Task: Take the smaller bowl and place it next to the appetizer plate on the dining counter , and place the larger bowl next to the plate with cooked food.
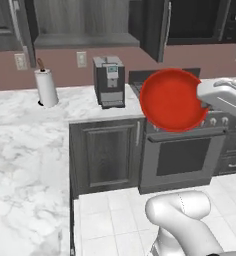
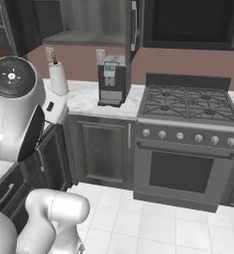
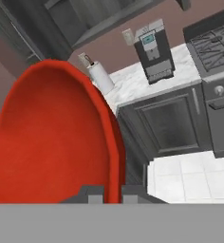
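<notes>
Above the kitchen floor, the gripper (image 3: 107,193) is clenching the rim of the red bowl (image 1: 173,100), carrying it on edge in mid-air, with the marble tabletop (image 1: 25,165) lying away on its left.

My bowl (image 1: 172,100) is plain glossy red. At nine o'clock from it in the left base view, my counter (image 1: 20,150) is white marble veined grey. The coffee machine (image 1: 109,81) is dark grey, the paper towel roll (image 1: 46,87) white, cabinet fronts (image 1: 107,155) dark wood-grain.
</notes>
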Controlling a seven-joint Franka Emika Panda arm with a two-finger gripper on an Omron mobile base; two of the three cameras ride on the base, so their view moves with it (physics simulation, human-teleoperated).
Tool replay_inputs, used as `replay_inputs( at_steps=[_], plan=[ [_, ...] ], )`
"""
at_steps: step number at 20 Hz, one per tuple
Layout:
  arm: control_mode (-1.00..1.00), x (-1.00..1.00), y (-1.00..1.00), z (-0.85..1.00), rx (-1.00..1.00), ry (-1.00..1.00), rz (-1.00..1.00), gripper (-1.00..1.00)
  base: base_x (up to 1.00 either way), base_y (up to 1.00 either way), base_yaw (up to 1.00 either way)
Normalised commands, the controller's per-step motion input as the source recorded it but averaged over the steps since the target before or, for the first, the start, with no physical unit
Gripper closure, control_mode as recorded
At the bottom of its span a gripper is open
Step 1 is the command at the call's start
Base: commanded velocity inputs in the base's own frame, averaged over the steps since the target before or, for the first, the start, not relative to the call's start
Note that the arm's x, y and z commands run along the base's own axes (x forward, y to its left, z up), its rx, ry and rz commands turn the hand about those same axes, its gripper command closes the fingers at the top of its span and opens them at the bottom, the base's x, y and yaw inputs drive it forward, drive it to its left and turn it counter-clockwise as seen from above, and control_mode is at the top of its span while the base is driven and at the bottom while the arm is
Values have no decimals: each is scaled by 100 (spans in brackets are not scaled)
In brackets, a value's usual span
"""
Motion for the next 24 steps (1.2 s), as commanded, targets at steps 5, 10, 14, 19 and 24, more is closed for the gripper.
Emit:
replay_inputs(
  at_steps=[5, 10, 14, 19, 24],
  plan=[
    [100, 0, 0, 0, 0, 0, 0, 100, -100, 6, 0],
    [100, 0, 0, 0, 0, 0, 0, 100, -100, 22, 0],
    [100, 0, 0, 0, 0, 0, 0, 100, -100, 11, 0],
    [100, 0, 0, 0, 0, 0, 0, 100, -100, 2, 0],
    [100, 0, 0, 0, 0, 0, 0, 100, -100, 0, 0]
  ],
)
